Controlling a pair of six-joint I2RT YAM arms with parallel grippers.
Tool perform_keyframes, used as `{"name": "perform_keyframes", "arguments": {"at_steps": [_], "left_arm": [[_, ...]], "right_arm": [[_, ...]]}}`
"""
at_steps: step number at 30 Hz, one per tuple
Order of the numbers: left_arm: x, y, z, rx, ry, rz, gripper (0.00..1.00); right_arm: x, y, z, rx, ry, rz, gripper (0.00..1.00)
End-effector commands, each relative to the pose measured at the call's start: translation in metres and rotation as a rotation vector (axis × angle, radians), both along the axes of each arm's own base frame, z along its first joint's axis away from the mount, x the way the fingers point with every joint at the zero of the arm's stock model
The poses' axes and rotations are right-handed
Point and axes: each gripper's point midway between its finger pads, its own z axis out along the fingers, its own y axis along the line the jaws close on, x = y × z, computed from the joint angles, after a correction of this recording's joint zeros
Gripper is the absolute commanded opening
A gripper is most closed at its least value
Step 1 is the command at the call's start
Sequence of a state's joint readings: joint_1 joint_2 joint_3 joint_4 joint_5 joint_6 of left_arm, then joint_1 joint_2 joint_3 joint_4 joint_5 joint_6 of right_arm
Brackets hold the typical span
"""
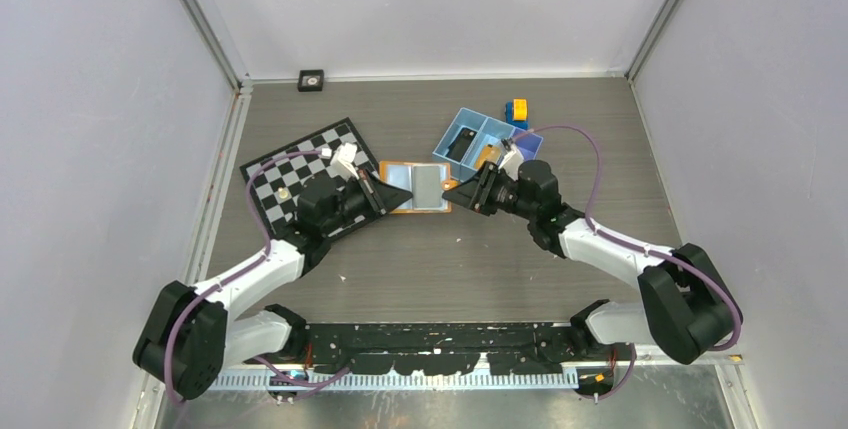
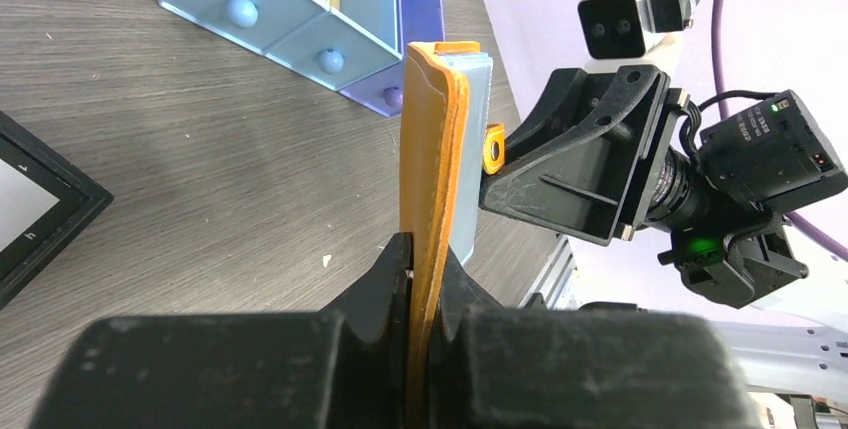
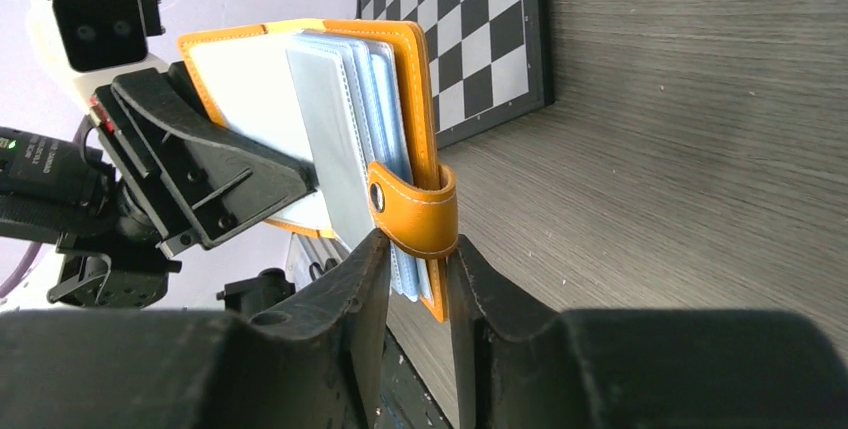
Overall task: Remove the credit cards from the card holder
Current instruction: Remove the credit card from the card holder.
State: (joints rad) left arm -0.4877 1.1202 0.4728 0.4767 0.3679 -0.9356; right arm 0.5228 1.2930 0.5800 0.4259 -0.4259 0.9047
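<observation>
Hanging open between the two grippers over the grey wood-grain table [image 1: 450, 259], the card holder [image 1: 418, 187] showed a smooth orange cover with pale stitching along its rim. A fan of greyish clear sleeves [image 3: 335, 129] lay inside it, and a short rounded tab [image 3: 415, 214] with a dark round snap folded over one edge.

Both arms reached forward and bent inward, with their wrists turned to face each other. The left gripper [image 1: 380, 192] was clamped tight on one thin edge of the cover, its blocky black fingers [image 2: 385, 284] pressed flat on either side. The right gripper [image 1: 455, 192] was closing on the opposite edge, one finger on either side.

A glossy checkerboard [image 1: 300, 164] lay just behind the left gripper. A blue plastic tray [image 1: 485, 139] with compartments sat just beyond the right one.
</observation>
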Motion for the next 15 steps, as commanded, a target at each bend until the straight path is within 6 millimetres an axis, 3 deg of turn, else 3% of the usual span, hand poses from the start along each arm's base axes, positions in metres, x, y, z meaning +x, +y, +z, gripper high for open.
{"name": "perform_keyframes", "arguments": {"at_steps": [1, 6, 11, 15], "left_arm": [[-0.0006, -0.0065, 0.0246, -0.061, -0.081, -0.038, 0.00], [0.0005, -0.0080, 0.0216, -0.060, -0.070, -0.043, 0.00], [-0.0004, -0.0107, 0.0228, -0.070, -0.071, -0.060, 0.00], [-0.0012, -0.0111, 0.0235, -0.074, -0.073, -0.065, 0.00]], "right_arm": [[-0.0077, 0.0068, 0.0378, 0.107, -0.114, 0.055, 0.31], [-0.0108, 0.0072, 0.0426, 0.121, -0.132, 0.067, 0.28], [-0.0107, 0.0095, 0.0401, 0.117, -0.123, 0.076, 0.37], [-0.0104, 0.0100, 0.0400, 0.116, -0.121, 0.077, 0.33]]}}
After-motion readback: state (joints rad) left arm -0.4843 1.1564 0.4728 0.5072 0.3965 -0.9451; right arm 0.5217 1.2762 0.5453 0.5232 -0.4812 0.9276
